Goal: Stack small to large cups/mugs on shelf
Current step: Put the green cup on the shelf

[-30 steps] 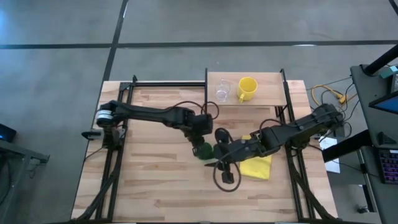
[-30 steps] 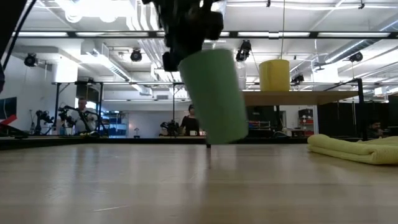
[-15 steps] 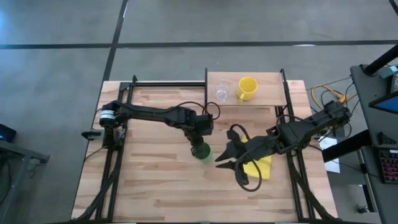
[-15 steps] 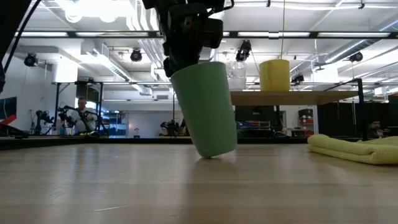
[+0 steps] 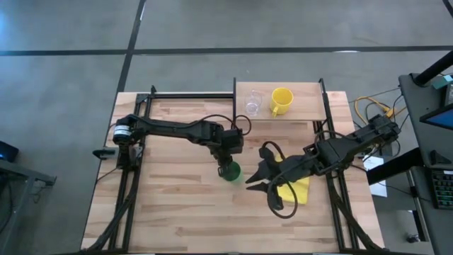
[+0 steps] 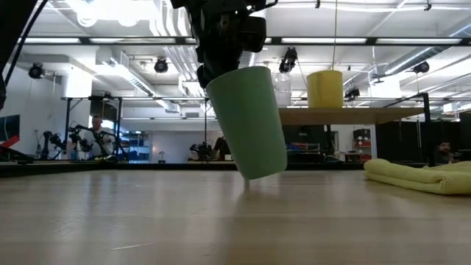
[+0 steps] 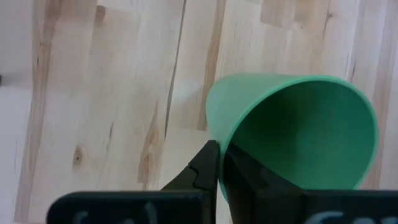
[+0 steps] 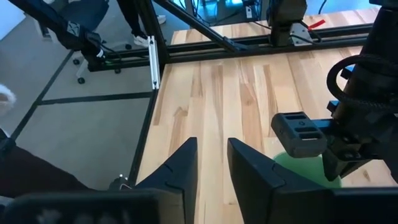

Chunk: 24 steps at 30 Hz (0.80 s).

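Observation:
The green cup hangs tilted from my left gripper near the table's middle; in the low view the green cup is just above the tabletop. My right gripper is open to the right of the cup, over the yellow cloth's edge, touching nothing. The clear cup and the yellow mug stand side by side on the shelf at the far edge. The low view shows the yellow mug and the clear cup on the shelf. My left gripper holds the green cup by its rim, one finger inside the cup and one outside. It comes from above, pointing down. The cup is lifted clear and tilted, its base leaning toward the table's right.
A folded yellow cloth lies on the table under the right arm, to the right of the cup; the low view also shows the cloth. Black frame rails run along the table's left and right sides. People stand in the room beyond the table.
My right gripper has drawn back from the green cup toward the table's right and stands open. The cup in my left gripper dipped toward the table, then rose a little.

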{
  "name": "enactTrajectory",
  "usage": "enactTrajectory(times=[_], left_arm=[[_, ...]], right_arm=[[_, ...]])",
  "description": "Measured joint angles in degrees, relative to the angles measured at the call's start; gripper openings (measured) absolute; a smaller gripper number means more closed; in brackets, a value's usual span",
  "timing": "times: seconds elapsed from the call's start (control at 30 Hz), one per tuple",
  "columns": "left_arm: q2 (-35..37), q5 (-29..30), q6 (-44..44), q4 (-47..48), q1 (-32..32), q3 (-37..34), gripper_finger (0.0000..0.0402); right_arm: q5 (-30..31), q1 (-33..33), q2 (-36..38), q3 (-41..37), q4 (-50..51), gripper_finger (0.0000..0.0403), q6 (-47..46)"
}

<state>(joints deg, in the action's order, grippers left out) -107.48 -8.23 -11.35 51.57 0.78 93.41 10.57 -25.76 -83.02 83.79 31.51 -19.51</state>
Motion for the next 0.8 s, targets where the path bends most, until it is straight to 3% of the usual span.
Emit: enactTrajectory(times=[0.8], left_arm=[[-0.07, -0.17, 2.81, -0.14, 0.87, -0.26, 0.0002]], right_arm=[[0.00, 0.00, 0.00, 0.00, -0.09, 0.0077, 0.00]])
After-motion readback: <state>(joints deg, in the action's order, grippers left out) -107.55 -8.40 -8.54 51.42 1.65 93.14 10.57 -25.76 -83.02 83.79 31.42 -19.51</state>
